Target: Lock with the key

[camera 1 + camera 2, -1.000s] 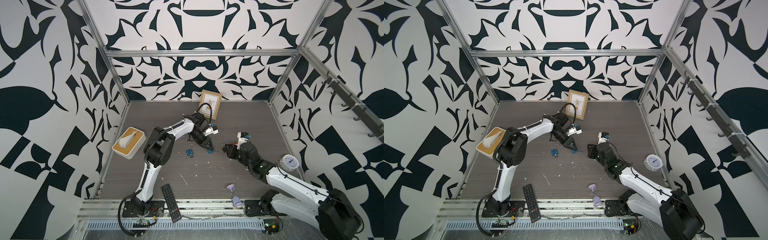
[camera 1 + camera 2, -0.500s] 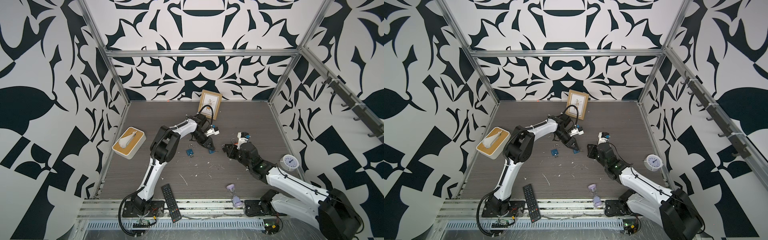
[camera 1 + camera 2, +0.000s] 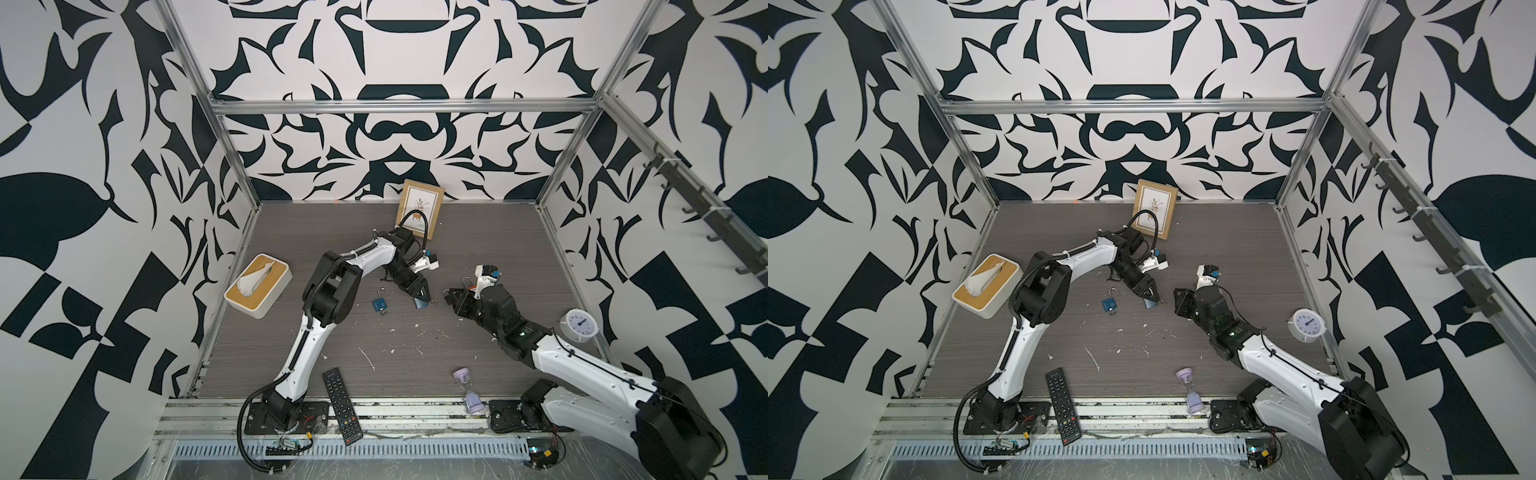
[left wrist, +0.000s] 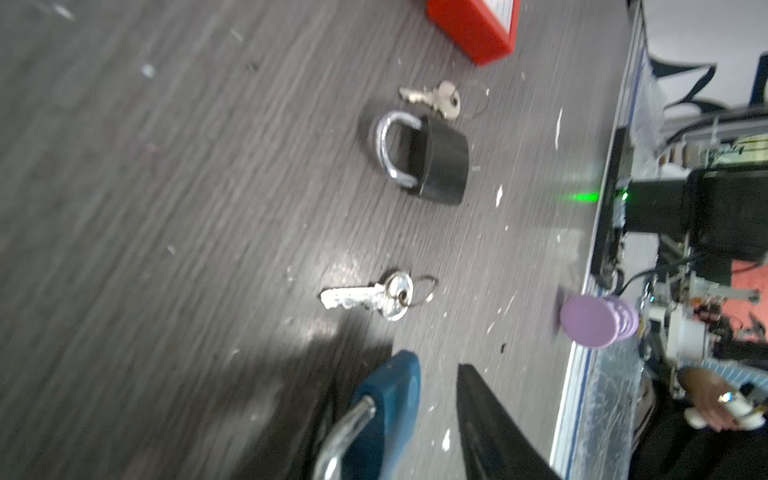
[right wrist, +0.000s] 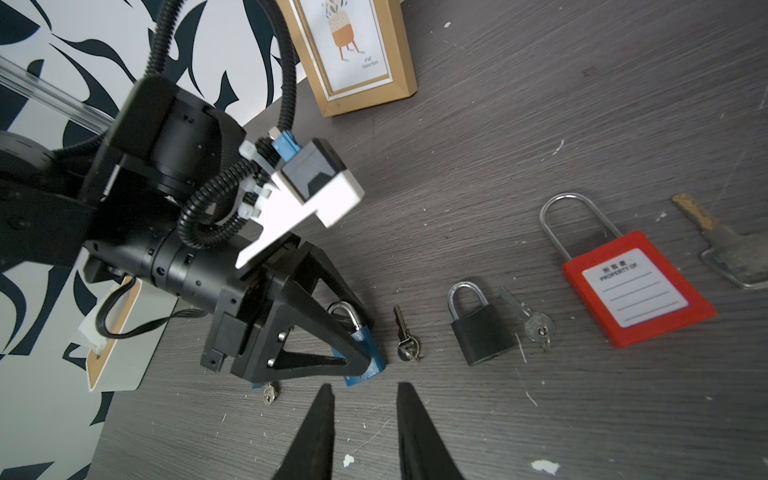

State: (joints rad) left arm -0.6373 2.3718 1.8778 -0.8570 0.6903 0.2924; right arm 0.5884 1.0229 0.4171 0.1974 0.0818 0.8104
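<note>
Top views: the left gripper (image 3: pixel 421 294) has opened since a second ago, its tips over the blue padlock (image 3: pixel 419 304) on the table (image 3: pixel 498 357). Left wrist: the jaws are parted with the padlock between them, clear of one finger (image 4: pixel 490 424), and a key (image 4: pixel 368 296) lies near. Right wrist: the right gripper (image 5: pixel 365 432) is parted and empty.

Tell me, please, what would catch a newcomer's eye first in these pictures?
The bold black-and-white patterned walls around the dark table strike first in both top views. At mid-table the left gripper straddles a small blue padlock, jaws apart, with the right gripper open just before it. Beside them, in the right wrist view, lie a black padlock and a bright red padlock, with keys among them.
</note>
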